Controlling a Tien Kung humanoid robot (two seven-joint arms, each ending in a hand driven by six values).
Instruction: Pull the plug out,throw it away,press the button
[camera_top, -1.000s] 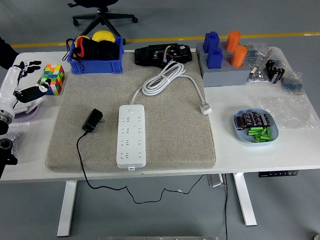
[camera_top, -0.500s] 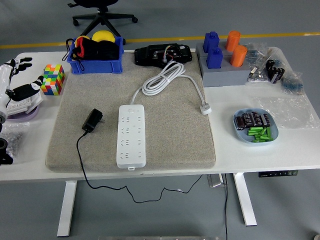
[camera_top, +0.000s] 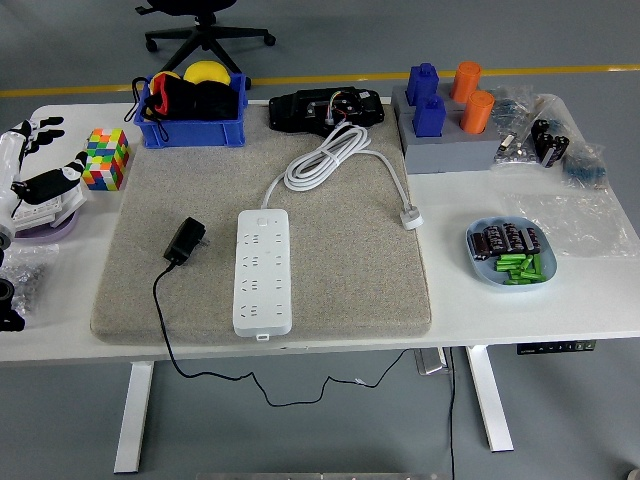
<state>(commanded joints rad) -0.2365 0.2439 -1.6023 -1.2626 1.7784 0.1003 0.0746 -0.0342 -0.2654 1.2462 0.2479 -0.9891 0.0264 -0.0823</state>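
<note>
Near edge, centre: white power strip (camera_top: 263, 271) lies lengthwise on the grey mat (camera_top: 350, 270), no plug in any socket. Black plug adapter (camera_top: 185, 241) lies loose on the mat just left of the strip, its black cable (camera_top: 160, 320) running down off the worktop (camera_top: 520, 310) edge. So pull-out and discard look done. Strip's button (camera_top: 262, 213) sits at its far end; can't tell if it has been pressed, likely the step left.

Left hand (camera_top: 40, 175) at the frame's left edge, mid height, well away from the strip, fingers (camera_top: 62, 172) spread and holding nothing. Right hand not visible.

Right, mid: light blue dish (camera_top: 474, 262) holds dark cylinders and green sticks, too small to name.

Farther: coiled white cord (camera_top: 325, 155) on the mat's far part. Rubik's cube (camera_top: 107, 158) upper left. Blue bin (camera_top: 190, 132) at the far edge holds black, red and yellow items. Grey block (camera_top: 450, 152) upper right carries blue and orange pieces.
</note>
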